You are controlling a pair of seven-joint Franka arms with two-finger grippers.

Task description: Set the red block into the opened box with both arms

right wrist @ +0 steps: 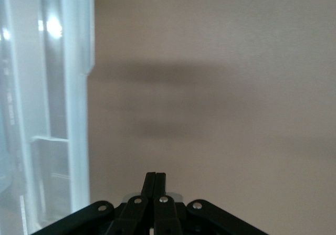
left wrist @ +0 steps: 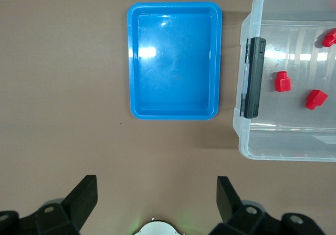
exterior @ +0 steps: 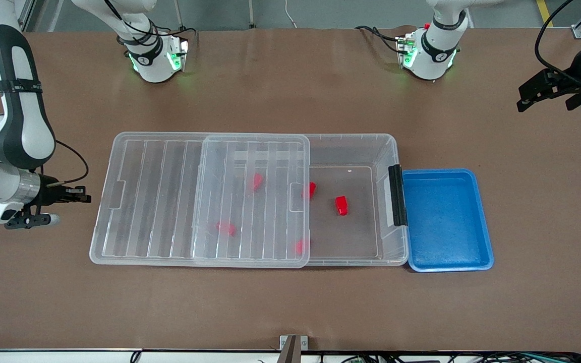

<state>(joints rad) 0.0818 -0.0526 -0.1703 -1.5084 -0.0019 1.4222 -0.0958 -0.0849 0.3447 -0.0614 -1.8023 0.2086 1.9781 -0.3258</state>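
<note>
The clear box [exterior: 392, 151] lies mid-table with its ribbed lid [exterior: 149, 196] slid toward the right arm's end, so about half of it is uncovered. Several red blocks lie inside. One red block [exterior: 341, 205] [left wrist: 282, 81] is in the uncovered part, a second [exterior: 310, 190] [left wrist: 316, 98] is at the lid's edge, and others show through the lid. My right gripper [exterior: 84, 194] [right wrist: 156, 177] is shut on nothing, beside the lid's end [right wrist: 79, 88] and apart from it. My left gripper [exterior: 523, 101] [left wrist: 156, 190] hangs open and empty over bare table at the left arm's end.
A blue tray [exterior: 447, 176] [left wrist: 174, 7] with nothing in it sits against the box's end with the black latch [exterior: 397, 195] [left wrist: 252, 77]. Brown table [exterior: 290, 302] surrounds the box. The arm bases stand along the table's edge farthest from the front camera.
</note>
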